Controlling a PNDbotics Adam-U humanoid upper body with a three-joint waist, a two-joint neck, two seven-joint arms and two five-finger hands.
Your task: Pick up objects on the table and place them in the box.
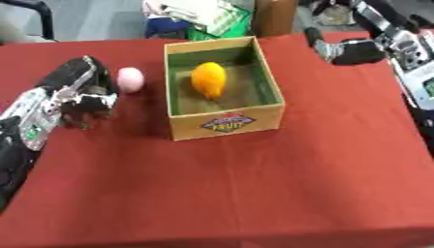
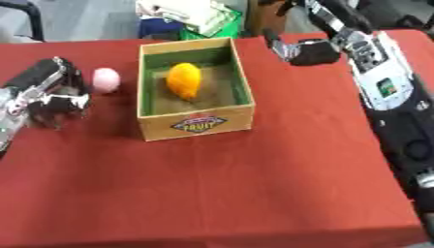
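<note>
The left robot hand (image 1: 81, 94) looks curled beside a blurred pink object (image 1: 130, 79).

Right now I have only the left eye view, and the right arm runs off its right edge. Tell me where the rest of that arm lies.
Observer: In the right eye view the right forearm runs from the right hand, which is just past the box at its far right corner, down to the picture's bottom right corner.
Operator: Say what is under it.
Observer: It lies over the red tablecloth along the table's right side. A patch of cloth shows beyond it at the far right.
Operator: Give me a mark to track it by.
Observer: Its white cover carries a small green panel partway down.
</note>
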